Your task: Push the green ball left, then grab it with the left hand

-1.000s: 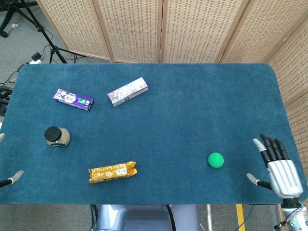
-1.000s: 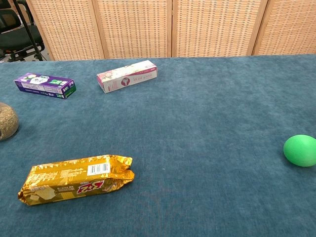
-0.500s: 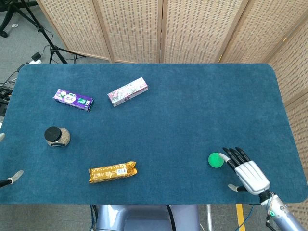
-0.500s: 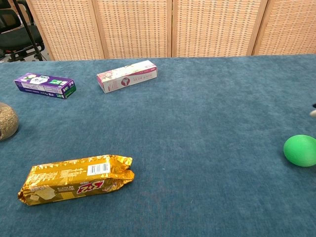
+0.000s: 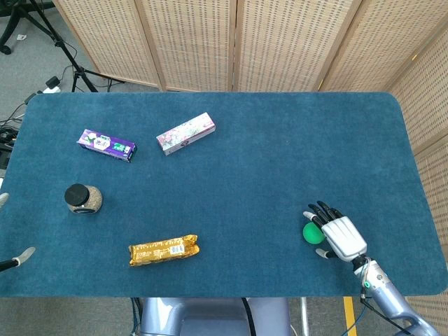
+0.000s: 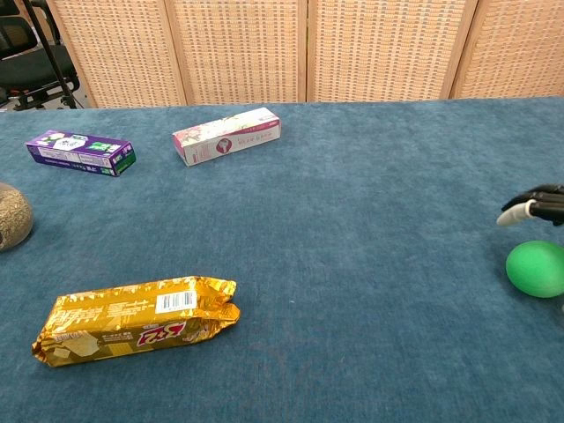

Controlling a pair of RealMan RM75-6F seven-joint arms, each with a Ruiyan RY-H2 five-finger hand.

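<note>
The green ball (image 5: 309, 234) lies on the blue table cloth near the front right. My right hand (image 5: 337, 235) is flat, palm down, fingers spread, and is close by the ball's right side. In the chest view its fingertips (image 6: 531, 208) are low, just behind the ball (image 6: 536, 269) at the right edge; whether they touch it I cannot tell. It holds nothing. Of my left hand (image 5: 14, 260) only two spread fingertips show at the far left edge, with nothing between them.
A gold biscuit packet (image 5: 164, 251) lies front left of centre. A dark-lidded jar (image 5: 83, 199) stands at the left, with a purple box (image 5: 106, 144) and a pink-white box (image 5: 185, 133) further back. The table's front edge (image 5: 231, 295) runs close to the ball.
My right hand has swept left from the table's right edge until it reaches just behind the ball. The ball has not visibly moved. The left fingertips are still.
</note>
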